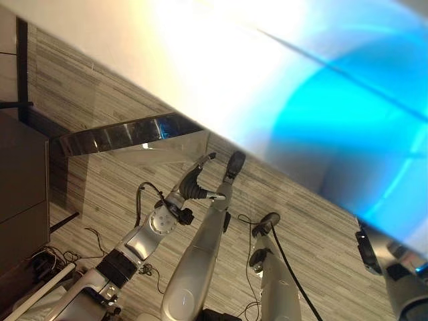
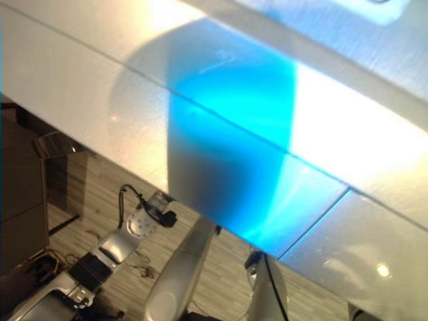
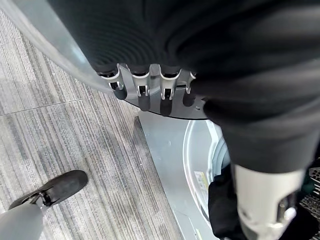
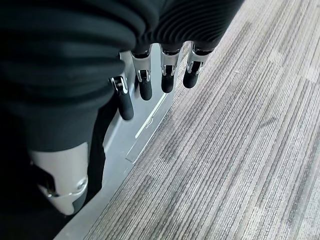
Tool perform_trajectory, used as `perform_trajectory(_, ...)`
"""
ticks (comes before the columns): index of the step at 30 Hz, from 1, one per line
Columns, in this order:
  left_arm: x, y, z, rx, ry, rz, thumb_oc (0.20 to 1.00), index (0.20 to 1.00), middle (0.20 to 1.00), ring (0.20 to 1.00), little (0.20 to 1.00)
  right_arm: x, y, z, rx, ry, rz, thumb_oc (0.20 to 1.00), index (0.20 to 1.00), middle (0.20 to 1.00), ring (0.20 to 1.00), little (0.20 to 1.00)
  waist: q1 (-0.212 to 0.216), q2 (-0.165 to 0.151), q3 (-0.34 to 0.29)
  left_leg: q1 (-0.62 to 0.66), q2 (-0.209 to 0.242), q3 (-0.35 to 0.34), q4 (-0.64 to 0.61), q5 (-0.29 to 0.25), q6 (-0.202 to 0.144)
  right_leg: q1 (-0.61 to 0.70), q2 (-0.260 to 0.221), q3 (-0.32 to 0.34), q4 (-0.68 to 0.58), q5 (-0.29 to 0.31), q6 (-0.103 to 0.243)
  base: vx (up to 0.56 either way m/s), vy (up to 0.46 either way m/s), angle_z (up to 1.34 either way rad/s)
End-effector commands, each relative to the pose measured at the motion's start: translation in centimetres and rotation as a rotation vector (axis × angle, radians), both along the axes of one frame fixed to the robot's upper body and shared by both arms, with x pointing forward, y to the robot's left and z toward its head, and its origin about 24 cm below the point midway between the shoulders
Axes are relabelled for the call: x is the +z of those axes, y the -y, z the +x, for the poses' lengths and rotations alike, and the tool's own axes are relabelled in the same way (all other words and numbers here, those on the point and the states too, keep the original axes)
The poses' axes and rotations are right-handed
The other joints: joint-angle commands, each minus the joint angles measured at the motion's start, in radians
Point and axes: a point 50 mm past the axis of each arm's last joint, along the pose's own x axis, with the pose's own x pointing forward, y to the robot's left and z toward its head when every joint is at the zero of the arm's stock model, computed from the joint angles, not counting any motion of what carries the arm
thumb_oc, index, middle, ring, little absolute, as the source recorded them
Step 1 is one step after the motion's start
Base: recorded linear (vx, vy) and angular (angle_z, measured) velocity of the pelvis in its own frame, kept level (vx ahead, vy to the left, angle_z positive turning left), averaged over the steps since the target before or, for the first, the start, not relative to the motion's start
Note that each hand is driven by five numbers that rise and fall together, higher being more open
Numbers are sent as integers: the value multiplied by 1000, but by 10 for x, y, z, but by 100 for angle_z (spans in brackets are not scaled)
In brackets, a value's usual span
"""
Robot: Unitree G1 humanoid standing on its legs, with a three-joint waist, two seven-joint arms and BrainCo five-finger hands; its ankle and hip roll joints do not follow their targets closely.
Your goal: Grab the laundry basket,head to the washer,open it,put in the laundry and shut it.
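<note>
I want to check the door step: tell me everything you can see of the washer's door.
The round washer door, a dark glossy rim around see-through glass, stands swung open over the striped grey floor, seen nearly edge-on from the head. In the left wrist view its curved grey rim runs just behind the relaxed fingers of the left hand; whether they touch it cannot be told.

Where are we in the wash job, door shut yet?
Not yet. Done: the washer is reached, its door stands open, and dark laundry seems to lie in the drum opening. In hand: left hand at the door's rim, fingers straight. Right hand hangs open. Left: shut the door.
</note>
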Motion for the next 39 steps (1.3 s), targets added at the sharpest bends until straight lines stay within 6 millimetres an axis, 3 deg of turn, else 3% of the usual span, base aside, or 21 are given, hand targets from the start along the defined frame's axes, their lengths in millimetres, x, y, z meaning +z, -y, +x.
perform_trajectory(1,-6,23,-15,-58,-4,-98,1000,1000,1000,1000,1000,31,28,-5,-80,76,-113,1000,1000,1000,1000,1000,13,62,-27,-42,-59,24,-27,-16,-28,104,49,21,77,-53,-46,14,-5,7)
perform_trajectory(2,-5,25,-13,-57,1,-102,1000,1000,1000,1000,1000,35,21,1,-60,101,-102,1000,1000,1000,1000,1000,13,61,-26,-41,-60,24,-26,-16,-28,105,49,21,75,-53,-47,12,-8,13)
perform_trajectory(4,-4,30,-13,-66,6,-112,1000,1000,1000,1000,1000,44,10,10,-31,135,-102,514,514,514,514,514,14,58,-26,-40,-61,24,-27,-15,-28,108,51,21,72,-53,-47,10,-11,15)
perform_trajectory(5,-4,32,-13,-68,5,-113,1000,1000,1000,1000,1000,49,4,15,-15,158,-101,200,200,200,200,200,16,58,-25,-39,-61,24,-27,-16,-28,110,51,21,70,-53,-48,8,-6,9)
perform_trajectory(11,-7,40,-9,-65,-1,-114,1000,1000,1000,1000,1000,72,-53,45,124,314,-8,200,200,200,200,200,17,50,-20,-30,-58,24,-22,-21,-24,118,54,24,70,-55,-51,3,2,-16)
perform_trajectory(12,-7,40,-9,-64,0,-114,1000,1000,1000,1000,1000,72,-53,45,124,314,-7,200,200,200,200,200,17,50,-20,-30,-58,25,-22,-21,-24,118,53,24,70,-55,-51,-2,11,-9)
perform_trajectory(13,-9,43,-9,-62,-4,-108,1000,1000,1000,1000,1000,77,-73,52,166,360,36,200,200,200,200,200,17,47,-19,-27,-55,27,-18,-23,-23,123,55,24,68,-53,-52,-5,8,-5)
perform_trajectory(15,-9,44,-8,-58,-1,-109,1000,1000,1000,1000,1000,80,-84,56,184,388,58,200,200,200,200,200,18,44,-18,-26,-53,28,-15,-23,-24,128,55,23,64,-51,-52,0,0,0)
perform_trajectory(16,-10,47,-8,-55,-5,-110,1000,1000,1000,1000,1000,87,-103,60,209,445,110,200,200,200,200,200,17,41,-20,-23,-52,30,-14,-25,-24,136,56,24,57,-48,-51,0,0,0)
perform_trajectory(20,-11,49,-5,-44,-5,-101,1000,1000,1000,1000,1000,103,-126,65,212,570,240,200,200,200,200,200,14,27,-25,-14,-50,31,-15,-26,-28,161,59,25,33,-45,-50,0,0,0)
perform_trajectory(22,-11,50,-4,-35,-4,-95,1000,1000,1000,1000,1000,122,-138,65,240,670,274,200,200,200,200,200,11,18,-30,-8,-47,31,-15,-27,-30,170,59,26,26,-42,-49,0,0,0)
perform_trajectory(24,-11,50,-3,-29,-4,-94,1000,1000,1000,1000,1000,132,-141,63,244,722,276,200,200,200,200,200,9,13,-33,-6,-47,31,-14,-28,-31,175,58,25,22,-40,-48,0,0,0)
perform_trajectory(25,-11,50,-2,-21,2,-95,1000,1000,1000,1000,1000,164,-142,56,251,883,250,200,200,200,200,200,3,0,-41,3,-47,31,-15,-32,-32,189,57,25,11,-34,-46,0,0,0)
perform_trajectory(27,-13,48,-4,-21,1,-87,1000,1000,1000,1000,1000,198,-134,40,229,1046,146,200,200,200,200,200,8,-3,-46,2,-40,35,-8,-11,-27,201,61,9,2,-17,-42,-11,-7,-3)
perform_trajectory(28,-14,49,-4,-24,0,-87,1000,1000,1000,1000,1000,197,-134,39,225,1045,141,200,200,200,200,200,2,-9,-49,10,-46,26,-14,-32,-33,207,58,21,1,-29,-45,0,0,0)
perform_trajectory(29,-16,43,-5,-19,-10,-79,1000,1000,1000,1000,1000,230,-112,13,117,1209,-47,200,200,200,200,200,5,-15,-60,4,-44,28,-8,-13,-30,221,62,5,-14,-14,-40,19,-27,7)
perform_trajectory(31,-17,43,-5,-21,-12,-77,1000,1000,1000,1000,1000,229,-113,12,111,1207,-51,200,200,200,200,200,7,-15,-61,5,-44,27,-8,-12,-30,222,62,4,-15,-13,-40,-11,8,9)
perform_trajectory(34,-22,31,-7,11,-23,-59,1000,1000,1000,1000,1000,257,-93,-26,-33,1342,-395,200,200,200,200,200,-10,-37,-79,11,-43,23,-10,-13,-31,240,60,4,-30,-11,-36,6,3,2)
perform_trajectory(36,-24,26,-7,20,-26,-52,1000,1000,1000,1000,1000,263,-89,-39,-82,1377,-501,200,200,200,200,200,-17,-48,-87,13,-44,22,-14,-13,-31,245,60,7,-35,-8,-36,0,0,0)
perform_trajectory(38,-26,24,-9,22,-32,-47,1000,1000,1000,1000,1000,261,-89,-41,-84,1362,-540,200,200,200,200,200,-18,-51,-89,13,-44,23,-13,-13,-31,246,59,9,-35,-8,-36,-9,7,-2)
perform_trajectory(39,-26,22,-9,18,-32,-38,1000,1000,1000,1000,1000,250,-85,-30,-58,1253,-583,266,266,266,266,266,-19,-59,-91,11,-43,24,-8,-13,-29,245,59,12,-31,-5,-37,-31,21,-7)
